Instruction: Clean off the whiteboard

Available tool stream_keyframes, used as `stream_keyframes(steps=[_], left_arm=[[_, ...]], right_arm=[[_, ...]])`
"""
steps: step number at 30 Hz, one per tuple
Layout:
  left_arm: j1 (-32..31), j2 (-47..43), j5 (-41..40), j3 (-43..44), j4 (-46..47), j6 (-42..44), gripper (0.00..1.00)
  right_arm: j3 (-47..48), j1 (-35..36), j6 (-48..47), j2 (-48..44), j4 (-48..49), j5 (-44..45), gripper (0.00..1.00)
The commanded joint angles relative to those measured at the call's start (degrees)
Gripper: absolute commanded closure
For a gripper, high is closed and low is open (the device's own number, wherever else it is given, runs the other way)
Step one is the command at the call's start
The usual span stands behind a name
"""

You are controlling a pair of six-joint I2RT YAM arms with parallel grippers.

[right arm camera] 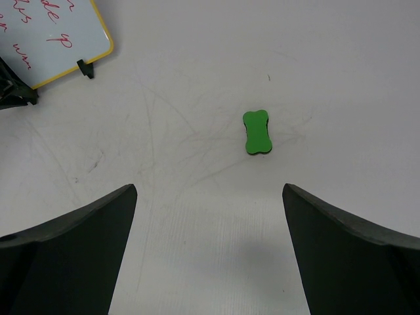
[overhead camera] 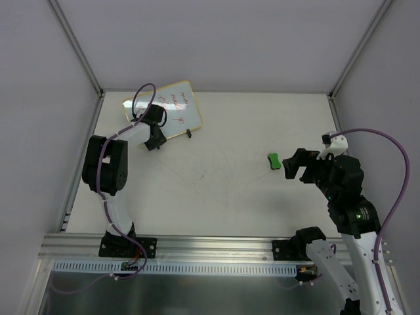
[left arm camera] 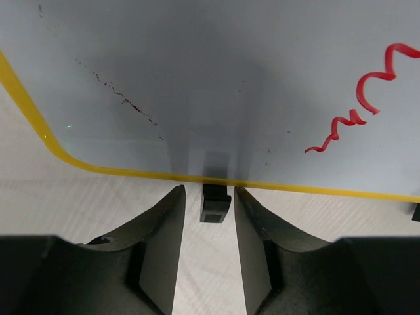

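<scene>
The whiteboard (overhead camera: 178, 106) lies at the back left, yellow-framed, with red handwriting. In the left wrist view its white face (left arm camera: 197, 72) fills the top, with red scrawl at the right. My left gripper (overhead camera: 155, 136) is open at the board's near edge; its fingers stand either side of a black foot (left arm camera: 215, 200) without touching it, and the gripper (left arm camera: 209, 191) holds nothing. The green bone-shaped eraser (overhead camera: 273, 161) lies on the table at the right. My right gripper (overhead camera: 295, 165) is wide open and empty just right of the eraser (right arm camera: 256, 132), jaws (right arm camera: 209, 189) above bare table.
The white tabletop (overhead camera: 216, 190) bears faint scuff marks. Grey walls with metal posts close the back and sides. The board's second foot (overhead camera: 189, 134) sticks out at its near right corner. An aluminium rail (overhead camera: 210, 246) runs along the near edge.
</scene>
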Motion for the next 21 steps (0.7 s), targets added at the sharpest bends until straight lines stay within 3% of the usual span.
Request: stream_keyframes(steps=[1, 4, 11, 21], left_arm=[[-0.3, 0.9, -1.2, 2.3, -0.7, 0.8, 0.64], [-0.3, 1.3, -1.4, 2.7, -0.7, 1.1, 0.70], [-0.7, 0.9, 0.0, 2.0, -0.8, 2.9, 1.00], [-7.2, -2.9, 3.6, -1.6, -0.8, 3.9, 1.00]], right_arm=[[1.0, 0.3, -1.3, -0.6, 2.5, 0.2, 0.01], [0.7, 0.3, -1.3, -0.7, 2.4, 0.0, 0.01], [-0.3, 0.4, -1.5, -0.9, 2.5, -0.3, 0.01], [-1.5, 0.3, -1.9, -0.6, 2.5, 0.3, 0.01]])
